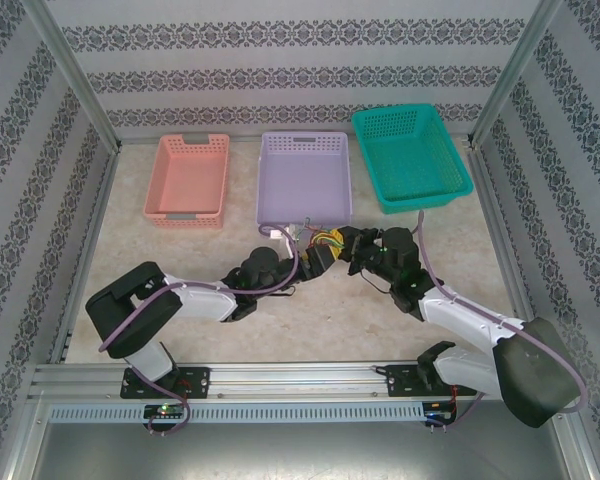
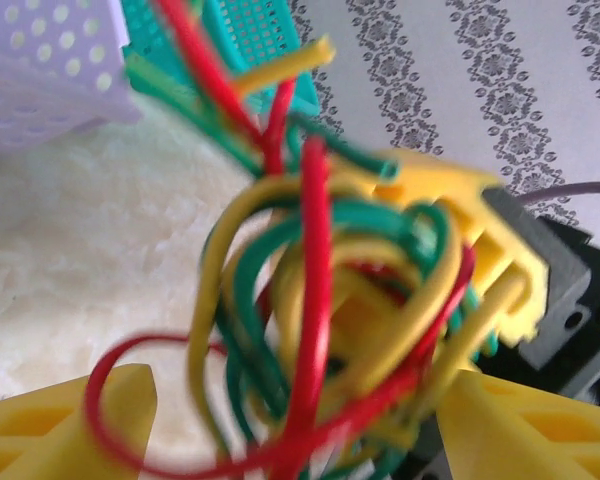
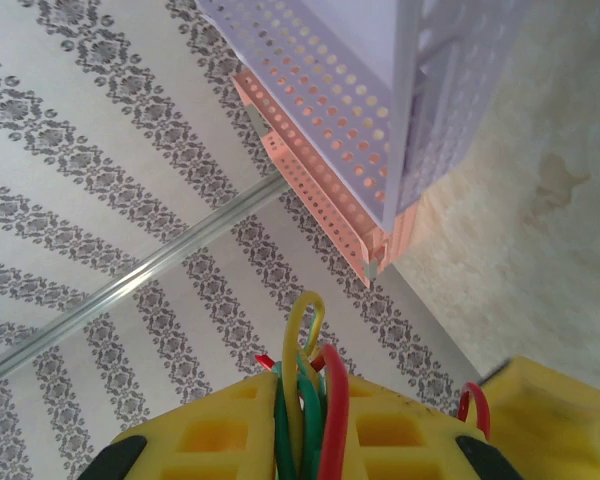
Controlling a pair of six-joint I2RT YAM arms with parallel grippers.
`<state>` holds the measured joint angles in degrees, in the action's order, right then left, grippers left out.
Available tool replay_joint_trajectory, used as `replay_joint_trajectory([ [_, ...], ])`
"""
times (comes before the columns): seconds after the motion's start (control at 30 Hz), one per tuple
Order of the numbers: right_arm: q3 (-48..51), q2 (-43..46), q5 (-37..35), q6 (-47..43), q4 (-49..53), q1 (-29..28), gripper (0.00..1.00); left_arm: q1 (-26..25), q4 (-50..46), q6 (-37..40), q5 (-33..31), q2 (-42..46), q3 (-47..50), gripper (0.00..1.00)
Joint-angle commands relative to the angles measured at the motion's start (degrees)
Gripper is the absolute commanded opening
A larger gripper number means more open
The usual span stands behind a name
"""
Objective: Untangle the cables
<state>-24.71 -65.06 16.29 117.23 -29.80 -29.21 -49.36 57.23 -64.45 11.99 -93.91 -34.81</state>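
Observation:
The cables [image 1: 327, 240] are a knot of red, yellow and green wires hanging above the table just in front of the lilac basket [image 1: 305, 178]. My right gripper [image 3: 310, 400] is shut on a bunch of them, and their looped ends stick out beyond its yellow fingers [image 3: 210, 430]. In the left wrist view the tangle [image 2: 320, 330] hangs between the wide-apart fingers of my left gripper [image 2: 295, 390], which is open. The right gripper's fingers [image 2: 460, 230] clamp the tangle from behind. From above, the left gripper [image 1: 315, 256] and right gripper [image 1: 346, 246] meet at the knot.
Three baskets line the back of the table: pink [image 1: 187, 180], lilac, and teal [image 1: 410, 158]. The lilac basket's front wall [image 2: 50, 70] is close to the grippers. Patterned walls and metal posts enclose the table. Mauve hoses run along both arms.

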Motion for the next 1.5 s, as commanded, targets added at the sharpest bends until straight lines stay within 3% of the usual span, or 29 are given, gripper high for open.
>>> replay_joint_trajectory([
  [0.0,0.80,0.64,-0.40,2.02,0.26,-1.00,0.00,0.58,8.75,2.64,1.43,-2.23,-2.46,0.69],
  [0.27,1.42,0.52,-2.09,2.32,-0.44,-0.50,0.00,0.58,15.07,1.86,2.38,-4.94,-0.85,0.03],
  [0.3,1.29,0.73,-1.94,1.46,-0.17,0.36,0.00,0.58,14.56,2.10,2.32,-4.58,-0.49,0.00],
  [0.43,-0.62,2.96,0.33,-5.58,5.53,5.24,0.00,0.58,4.68,4.79,2.91,-0.71,0.57,0.00],
  [0.63,-10.88,6.81,5.05,-31.17,29.05,12.80,0.00,0.49,-26.09,16.22,3.38,8.55,-1.00,0.00],
  [0.8,-20.75,5.36,1.00,-54.69,45.41,13.78,0.00,0.41,-48.30,25.96,2.00,12.14,-4.62,0.00],
  [0.97,-26.17,4.25,-7.15,-70.27,53.79,12.61,0.00,-0.33,-64.33,33.70,-3.30,12.16,-9.31,0.00],
  [1.23,-32.12,3.98,-19.59,-86.69,61.78,8.38,0.00,-0.65,-78.16,38.79,-16.19,14.43,-13.12,0.00],
  [1.47,-29.69,4.80,-24.04,-85.72,59.26,3.96,0.00,-1.17,-81.86,40.05,-19.33,13.81,-16.25,0.00],
])
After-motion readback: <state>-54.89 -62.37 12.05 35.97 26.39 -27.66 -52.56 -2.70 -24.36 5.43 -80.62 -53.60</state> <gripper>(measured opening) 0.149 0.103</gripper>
